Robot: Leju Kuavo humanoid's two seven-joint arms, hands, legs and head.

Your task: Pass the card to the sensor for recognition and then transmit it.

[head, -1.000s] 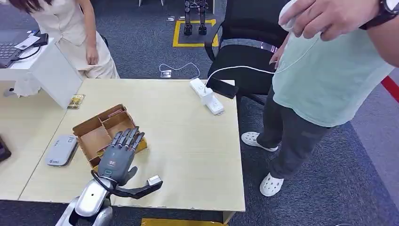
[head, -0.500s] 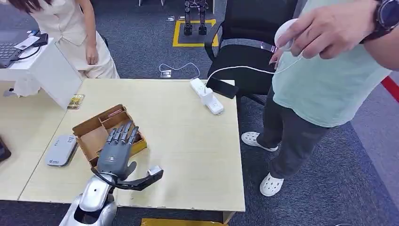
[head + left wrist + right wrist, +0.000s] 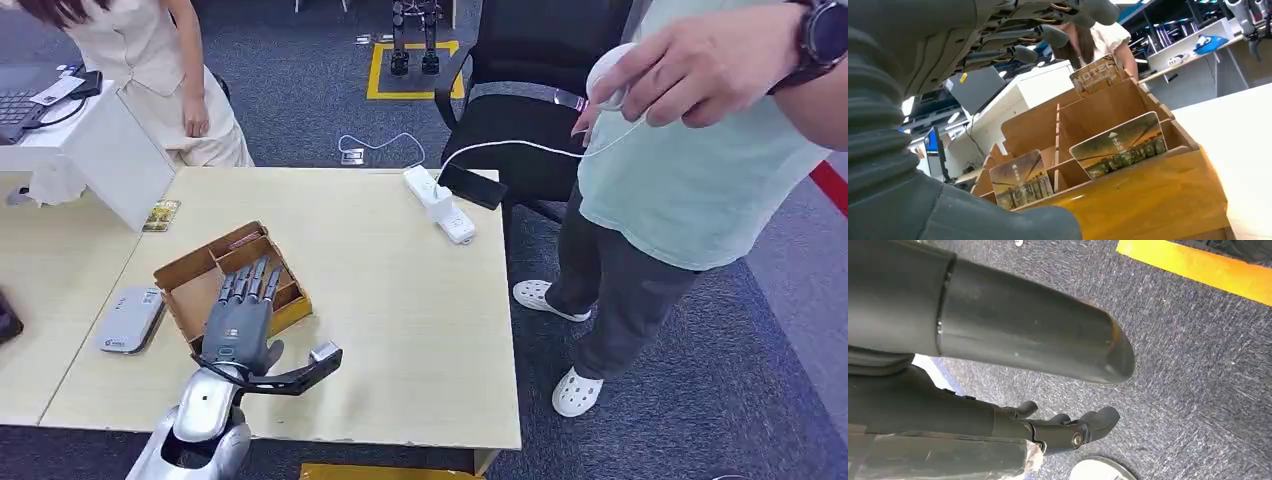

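Fingers (image 3: 250, 285) of left hand (image 3: 238, 325) extended and apart, holding nothing, hovering over the wooden card box (image 3: 196, 268). Cards (image 3: 1119, 145) stand upright in the compartments just under the fingertips, none picked yet. Card reader (image 3: 130, 318) sits beside the box, outboard of the hand. Right hand (image 3: 1068, 432) hangs toward the floor, fingers extended, empty. Judgement: early, with grasp, scan and handover all left
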